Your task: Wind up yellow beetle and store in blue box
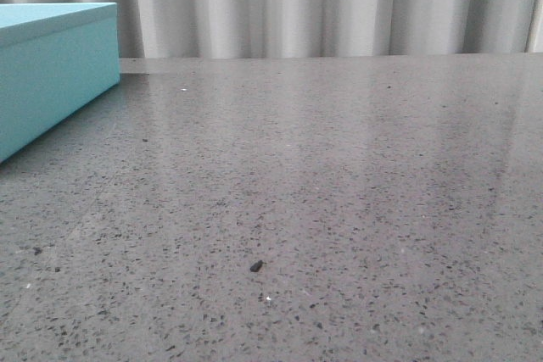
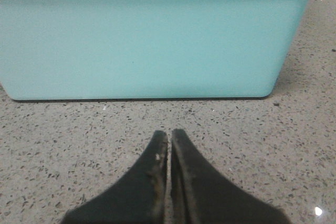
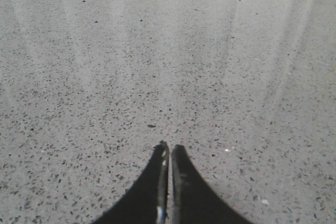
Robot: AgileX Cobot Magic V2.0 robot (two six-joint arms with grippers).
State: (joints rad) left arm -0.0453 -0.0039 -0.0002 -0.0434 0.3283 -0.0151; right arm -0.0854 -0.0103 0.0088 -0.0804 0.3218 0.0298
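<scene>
Your left gripper [image 2: 169, 135], pinched together like the right gripper [image 3: 169, 148], faces the blue box [image 2: 147, 40]; no yellow beetle visible anywhere.

Only the tips show: the left matte black tool [image 2: 169, 135] has two curved, tapering fingers with scuffed, pale-flecked inner edges, and the right matte black tool [image 3: 168, 148] has the same horn-shaped pair, worn whitish along the seam.

Low front view; close wrist views.
</scene>
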